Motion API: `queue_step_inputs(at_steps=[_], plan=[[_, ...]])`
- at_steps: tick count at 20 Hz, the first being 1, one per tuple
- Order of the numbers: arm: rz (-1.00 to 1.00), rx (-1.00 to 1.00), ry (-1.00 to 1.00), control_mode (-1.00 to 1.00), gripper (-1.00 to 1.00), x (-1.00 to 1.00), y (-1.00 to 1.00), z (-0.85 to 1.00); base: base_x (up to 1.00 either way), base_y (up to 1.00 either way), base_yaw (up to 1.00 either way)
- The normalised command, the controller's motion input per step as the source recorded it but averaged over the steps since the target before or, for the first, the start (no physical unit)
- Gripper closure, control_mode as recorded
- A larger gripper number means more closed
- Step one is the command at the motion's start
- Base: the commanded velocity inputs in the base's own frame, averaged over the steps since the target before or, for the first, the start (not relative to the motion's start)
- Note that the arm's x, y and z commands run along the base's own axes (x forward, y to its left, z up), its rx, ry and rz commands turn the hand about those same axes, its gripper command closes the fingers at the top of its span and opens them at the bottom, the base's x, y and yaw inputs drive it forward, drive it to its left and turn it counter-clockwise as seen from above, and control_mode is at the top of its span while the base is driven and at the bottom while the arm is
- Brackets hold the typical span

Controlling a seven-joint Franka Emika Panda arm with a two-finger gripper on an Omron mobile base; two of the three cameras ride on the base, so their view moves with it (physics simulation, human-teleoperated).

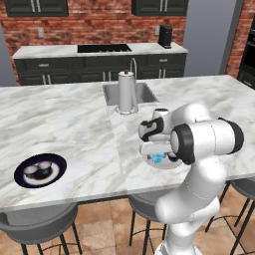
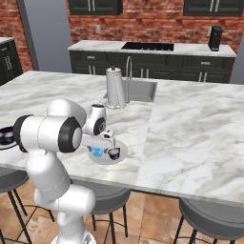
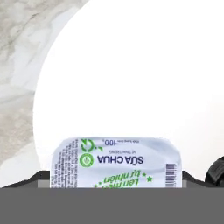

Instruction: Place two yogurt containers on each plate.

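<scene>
1. Hand view is showing the light blue yogurt container from above: a boxy cup with rounded corners and a smooth pale foil lid with green and dark print and a small barcode. It is lying on the whitish plate, which is looking flat, matte and without pattern. Beside the plate, the marble counter is showing grey veins on a cream, polished surface.
2. At the right edge of the same view, a small part of a dark round yogurt container is appearing, just beside the blue one.
3. The gripper is hanging low over the blue cup. Its two dark finger tips are standing at both sides of the lid, wide apart, with the cup between them. The jaws are looking spread and not pressing on the cup.
4. Left base view is showing the glossy white arm with dark joints covering a part of this plate. Far to the left, near the counter edge, the navy plate is carrying two dark round yogurt cups with pale tops.
5. A paper towel roll on a holder with a knob is standing upright beside the sink.
</scene>
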Motion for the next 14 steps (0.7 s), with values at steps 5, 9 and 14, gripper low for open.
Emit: queue_step_inputs(at_steps=[5, 9, 14], plan=[[-0.04, 0.00, 0.00, -1.00, -1.00, -0.12, 0.00, 0.23, 0.00, 0.00, 0.00], [-0.02, 0.00, 0.00, -1.00, -1.00, -0.17, 0.00, 0.37, 0.00, 0.00, 0.00], [-0.01, -0.03, 0.00, -1.00, -1.00, -0.13, 0.00, 0.45, 0.00, 0.00, 0.00]])
